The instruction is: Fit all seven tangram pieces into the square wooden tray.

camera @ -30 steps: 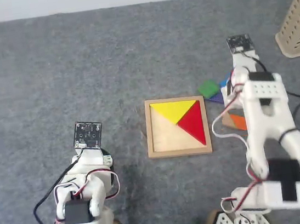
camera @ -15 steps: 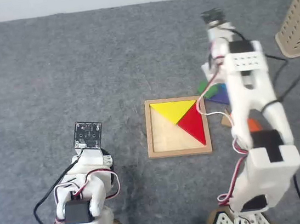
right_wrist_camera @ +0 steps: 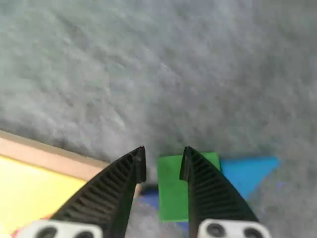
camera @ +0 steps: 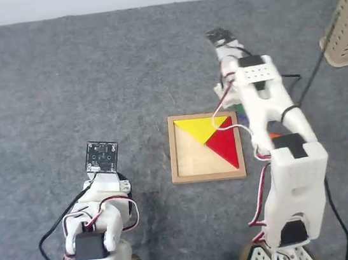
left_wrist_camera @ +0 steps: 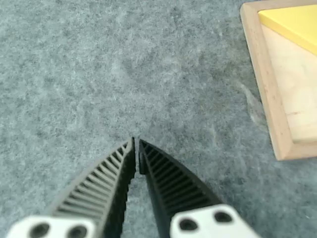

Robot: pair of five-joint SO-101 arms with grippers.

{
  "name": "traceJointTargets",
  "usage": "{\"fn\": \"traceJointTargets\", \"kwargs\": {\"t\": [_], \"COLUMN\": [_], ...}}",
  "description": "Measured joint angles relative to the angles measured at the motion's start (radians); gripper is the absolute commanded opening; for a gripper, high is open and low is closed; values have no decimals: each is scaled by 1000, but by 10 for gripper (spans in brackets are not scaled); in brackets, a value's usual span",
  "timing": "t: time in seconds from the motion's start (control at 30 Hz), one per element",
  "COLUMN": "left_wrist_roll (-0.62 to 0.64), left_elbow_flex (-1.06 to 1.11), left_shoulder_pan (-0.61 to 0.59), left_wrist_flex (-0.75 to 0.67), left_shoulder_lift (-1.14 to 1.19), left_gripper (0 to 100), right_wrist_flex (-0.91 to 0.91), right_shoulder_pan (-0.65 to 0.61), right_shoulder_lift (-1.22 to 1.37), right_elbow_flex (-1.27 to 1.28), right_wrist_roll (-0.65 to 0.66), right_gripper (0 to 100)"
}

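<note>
Within the last second the right arm (camera: 258, 87) has swung across the loose pieces towards the wooden tray (camera: 209, 176), while the left arm (camera: 102, 216) has not stirred; the right jaws now hang apart and empty, with the green piece (right_wrist_camera: 185, 186) lying on the grey worktop (camera: 91, 83) in the gap between them; a blue triangle (right_wrist_camera: 245, 171) lies just beside one jaw, touching the green piece, and the tray's rim lies just outside the other jaw; the left jaws are together, holding nothing, with a tray corner off to one side; the tray holds only the yellow triangle (camera: 202, 128) and red triangle (camera: 226, 142), so five pieces remain; the move looks like lining up on the green piece, which probably calls for a descent before closing
</note>
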Motion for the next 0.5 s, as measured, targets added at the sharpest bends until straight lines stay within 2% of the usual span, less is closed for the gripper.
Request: {"fn": "traceJointTargets", "kwargs": {"t": [0.3,0.5], "left_wrist_roll": [0,0], "left_elbow_flex": [0,0], "left_shoulder_pan": [0,0], "left_wrist_flex": [0,0], "left_shoulder_lift": [0,0], "left_gripper": [11,11], "right_wrist_flex": [80,17], "right_shoulder_pan": [109,107], "right_shoulder_lift": [2,-123], "right_elbow_flex": [28,224], "right_wrist_roll": [0,14], "right_gripper": [132,133]}}
